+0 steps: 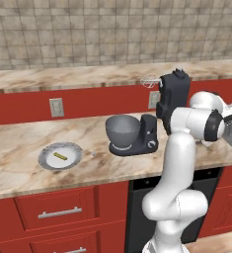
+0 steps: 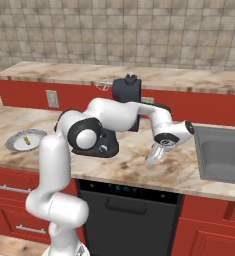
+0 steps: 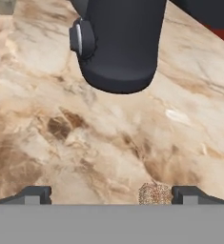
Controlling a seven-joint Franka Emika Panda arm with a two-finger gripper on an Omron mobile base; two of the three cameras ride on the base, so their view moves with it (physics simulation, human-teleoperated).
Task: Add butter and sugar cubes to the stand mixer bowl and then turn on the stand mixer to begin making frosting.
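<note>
So the claw [image 2: 156,154] is hanging over bare marble tabletop [image 1: 19,163] at about 3 o'clock of the stand mixer [image 1: 152,123], fingers spread wide apart with nothing gripped between them. In the hand view there's a small brownish speckled cube [image 3: 155,194] right by one fingertip — might be one of the sugar cubes, honestly can't tell. My guess is the arm is parked low and to the side so it can go for something small on the marble, or for the mixer's round knob [image 3: 76,39], which sits just ahead of it. The mixer head is tilted back with the whisk [image 1: 150,80] up in the air, which leaves the stand mixer bowl [image 1: 122,129] open from above — handy for dropping stuff in. Bowl looks empty as far as I can see. The butter [image 1: 59,156] lies on the grey-rimmed plate [image 1: 74,159] over at 9 o'clock of the mixer, well apart from the claw, so nothing's been added yet.
</note>
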